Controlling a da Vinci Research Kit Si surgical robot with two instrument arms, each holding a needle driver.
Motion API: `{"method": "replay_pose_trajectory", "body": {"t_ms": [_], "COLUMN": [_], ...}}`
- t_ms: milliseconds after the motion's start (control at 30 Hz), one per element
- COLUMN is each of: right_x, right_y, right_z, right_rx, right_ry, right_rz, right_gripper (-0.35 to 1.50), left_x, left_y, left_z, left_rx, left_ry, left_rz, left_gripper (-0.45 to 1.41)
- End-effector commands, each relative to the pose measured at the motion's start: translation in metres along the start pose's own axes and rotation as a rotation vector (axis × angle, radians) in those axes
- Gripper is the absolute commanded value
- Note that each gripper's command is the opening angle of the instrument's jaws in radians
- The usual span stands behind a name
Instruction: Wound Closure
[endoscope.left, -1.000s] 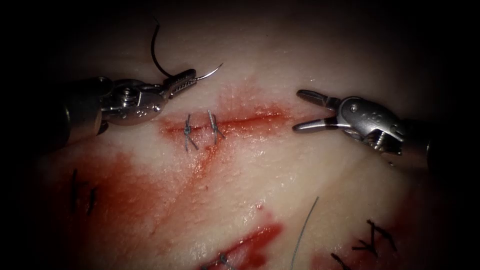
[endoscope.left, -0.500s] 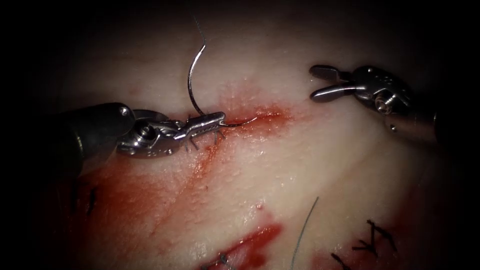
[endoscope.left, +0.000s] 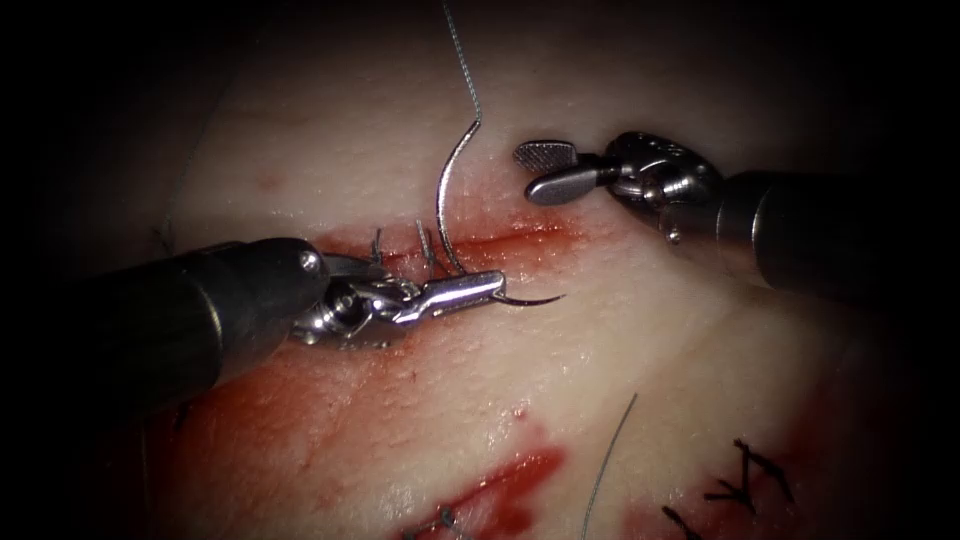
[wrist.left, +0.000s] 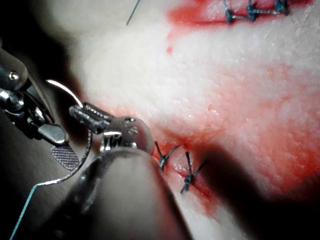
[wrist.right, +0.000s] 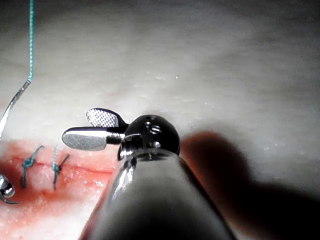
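Needle (endoscope.left: 455, 215) in left pincer (endoscope.left: 470, 289)

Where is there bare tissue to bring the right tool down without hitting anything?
Free: pale tissue below the right end effector (open, holding nothing), right of the needle. Crowded: the cut's left end, with two stitches and the left end effector gripping the needle near its tip, needle clear of tissue.

Shiny metal needle (endoscope.left: 452, 205); glossy wet tissue (endoscope.left: 640, 340); polished steel left tool (endoscope.left: 470, 290)

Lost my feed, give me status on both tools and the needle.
Left tool shut on needle near its tip, just below the cut, clear of tissue. Right tool open, empty, above cut. Thread trails upward.
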Motion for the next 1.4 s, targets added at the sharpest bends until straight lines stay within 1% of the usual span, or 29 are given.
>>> {"method": "replay_pose_trajectory", "body": {"t_ms": [33, 67, 100, 167, 200, 333, 433, 567, 600, 867, 900, 933, 967, 1000, 1033, 1067, 1100, 1133, 1167, 1200, 1233, 1267, 1300, 1333, 1367, 1400], "right_x": [0.0002, 0.0001, 0.0001, -0.0002, -0.0002, -0.0006, -0.0006, -0.0005, -0.0004, -0.0008, -0.0009, -0.0011, -0.0013, -0.0012, -0.0011, -0.0008, -0.0006, -0.0004, -0.0003, 0.0, 0.0003, 0.0004, 0.0005, 0.0007, 0.0008, 0.001], "right_y": [0.0003, 0.0, -0.0001, -0.0009, -0.0011, -0.0019, -0.0025, -0.0032, -0.0035, -0.0042, -0.0042, -0.0042, -0.0042, -0.0041, -0.004, -0.0039, -0.0038, -0.0038, -0.0038, -0.0038, -0.0039, -0.004, -0.0041, -0.0043, -0.0044, -0.0046], "right_z": [0.0017, 0.0022, 0.0025, 0.0034, 0.0036, 0.0042, 0.0044, 0.0045, 0.0045, 0.0058, 0.0059, 0.0058, 0.0057, 0.0056, 0.0055, 0.0053, 0.0051, 0.005, 0.0048, 0.0046, 0.0044, 0.0042, 0.0042, 0.004, 0.004, 0.004], "right_rx": [0.02, 0.059, 0.075, 0.129, 0.139, 0.145, 0.149, 0.147, 0.146, 0.152, 0.153, 0.155, 0.155, 0.155, 0.154, 0.15, 0.148, 0.146, 0.144, 0.143, 0.144, 0.143, 0.142, 0.14, 0.13, 0.083], "right_ry": [0.0, 0.018, 0.026, 0.024, 0.025, 0.028, 0.019, 0.036, 0.043, 0.04, 0.038, 0.029, 0.025, 0.019, 0.028, 0.043, 0.05, 0.054, 0.062, 0.064, 0.056, 0.061, 0.065, 0.073, 0.071, 0.057], "right_rz": [0.001, 0.016, 0.024, 0.043, 0.045, 0.075, 0.085, 0.1, 0.113, 0.127, 0.127, 0.134, 0.135, 0.133, 0.108, 0.094, 0.085, 0.082, 0.073, 0.063, 0.037, 0.024, 0.023, 0.004, -0.009, -0.017], "right_gripper": [1.33, 1.33, 1.33, 1.33, 1.33, 1.33, 1.3, 1.28, 1.25, 1.2, 1.13, 0.47, -0.03, -0.35, -0.35, -0.35, -0.35, -0.35, -0.35, -0.35, -0.35, -0.35, -0.35, -0.35, -0.35, -0.35], "left_x": [-0.0006, -0.0004, -0.0003, -0.0001, -0.0001, 0.0001, 0.0002, 0.0003, 0.0003, 0.0012, 0.0013, 0.0014, 0.0014, 0.0015, 0.0016, 0.0017, 0.0017, 0.0018, 0.0018, 0.0018, 0.0019, 0.002, 0.0021, 0.0025, 0.0026, 0.0028], "left_y": [0.0, 0.0002, 0.0002, 0.0003, 0.0003, 0.0003, 0.0002, 0.0002, 0.0002, 0.0001, 0.0, -0.0001, -0.0001, -0.0002, -0.0003, -0.0003, -0.0003, -0.0003, -0.0003, -0.0003, -0.0001, 0.0, 0.0002, 0.0006, 0.0008, 0.001], "left_z": [0.0008, 0.0009, 0.001, 0.0013, 0.0013, 0.0014, 0.0015, 0.0016, 0.0016, 0.0022, 0.0022, 0.0021, 0.0021, 0.0021, 0.0021, 0.0021, 0.0021, 0.0022, 0.0022, 0.0022, 0.0023, 0.0024, 0.0025, 0.0028, 0.003, 0.0034], "left_rx": [-0.004, -0.006, -0.003, -0.001, 0.005, 0.008, 0.01, 0.011, 0.012, 0.01, 0.01, 0.01, 0.011, 0.011, 0.011, 0.008, 0.008, 0.001, -0.005, -0.011, -0.017, -0.021, -0.032, -0.055, -0.065, -0.083], "left_ry": [0.016, 0.04, 0.051, 0.091, 0.102, 0.108, 0.113, 0.114, 0.116, 0.12, 0.121, 0.121, 0.121, 0.121, 0.121, 0.123, 0.123, 0.125, 0.12, 0.116, 0.103, 0.093, 0.061, -0.018, -0.06, -0.142], "left_rz": [0.003, 0.005, 0.007, 0.009, 0.01, 0.011, 0.012, 0.012, 0.019, 0.016, 0.015, 0.014, 0.014, 0.013, 0.013, 0.013, 0.007, -0.016, -0.04, -0.058, -0.091, -0.113, -0.145, -0.216, -0.243, -0.281], "left_gripper": [-0.45, -0.45, -0.45, -0.45, -0.45, -0.45, -0.45, -0.45, -0.45, -0.45, -0.42, -0.38, -0.35, -0.3, -0.25, -0.13, 0.09, 0.51, 0.66, 0.74, 0.94, 1.01, 1.1, 1.16, 1.18, 1.23]}}
